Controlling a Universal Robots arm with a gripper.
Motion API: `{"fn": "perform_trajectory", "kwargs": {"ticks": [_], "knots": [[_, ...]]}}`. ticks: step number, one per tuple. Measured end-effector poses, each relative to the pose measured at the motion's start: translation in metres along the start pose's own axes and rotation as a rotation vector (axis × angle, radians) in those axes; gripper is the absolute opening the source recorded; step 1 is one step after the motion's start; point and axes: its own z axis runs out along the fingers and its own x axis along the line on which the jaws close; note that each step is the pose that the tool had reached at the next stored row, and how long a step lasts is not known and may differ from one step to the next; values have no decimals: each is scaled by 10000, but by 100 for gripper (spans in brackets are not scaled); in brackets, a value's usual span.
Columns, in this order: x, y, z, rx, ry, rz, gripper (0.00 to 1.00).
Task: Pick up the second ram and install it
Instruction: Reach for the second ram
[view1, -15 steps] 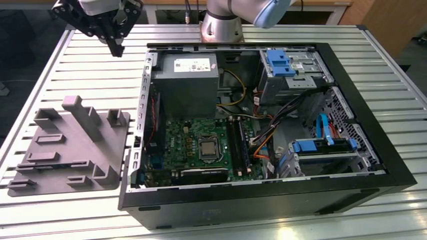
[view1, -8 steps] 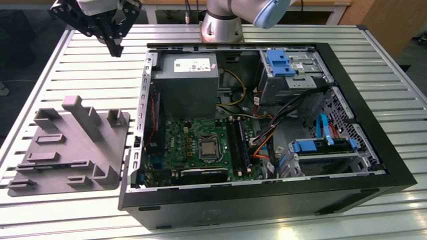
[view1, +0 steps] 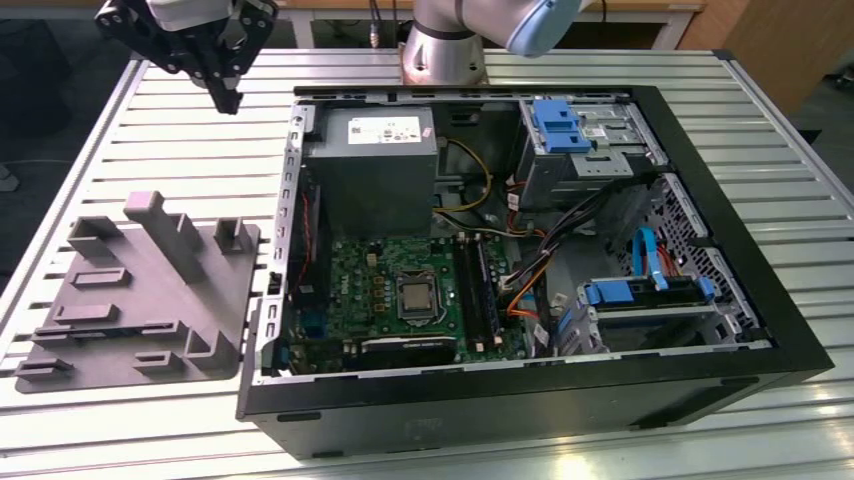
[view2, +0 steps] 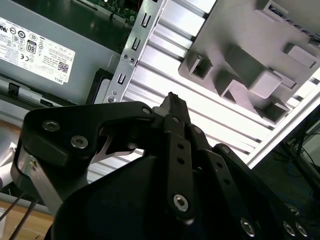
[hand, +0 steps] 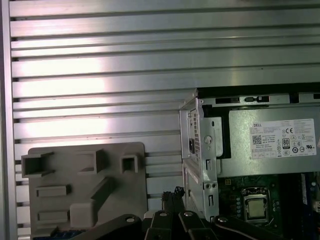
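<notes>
The end effector (view1: 230, 100) hangs above the worktop (view1: 187, 150) just outside the computer case (view1: 534, 400), off the corner where the power supply sits. Its black fingers are pressed together to a single tip with nothing visible between them, as both wrist views also show (view2: 171, 100) (hand: 172, 192). The worktop is a slatted aluminium surface that carries everything. The computer case is the biggest thing on it, a black tower lying on its side with the side panel off and its inside open to view. Beside the case, on the exterior view's left and a little apart from its metal edge, lies the gray fixture (view1: 147, 290), a flat plastic plate with raised blocks and slots. Inside the case, the gray power supply (view1: 367, 170) fills the corner nearest the end effector, and the green motherboard (view1: 367, 275) lies next to it. Drive cages with blue brackets (view1: 558, 125) occupy the side of the case away from the fixture. The long black memory sockets (view1: 475, 290) run along the motherboard's edge toward the cages, with the processor (view1: 418, 297) just beside them. The second ram (view1: 114, 328) appears as a dark, narrow strip resting in a slot of the fixture, outside the case and well apart from the end effector; the second wrist view shows it at the fixture's far edge (view2: 287, 16).
</notes>
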Motion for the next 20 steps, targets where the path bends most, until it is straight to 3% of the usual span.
{"fn": "perform_trajectory", "kwargs": {"ticks": [20], "knots": [[130, -45, 1, 0, -1, 1, 11]]}}
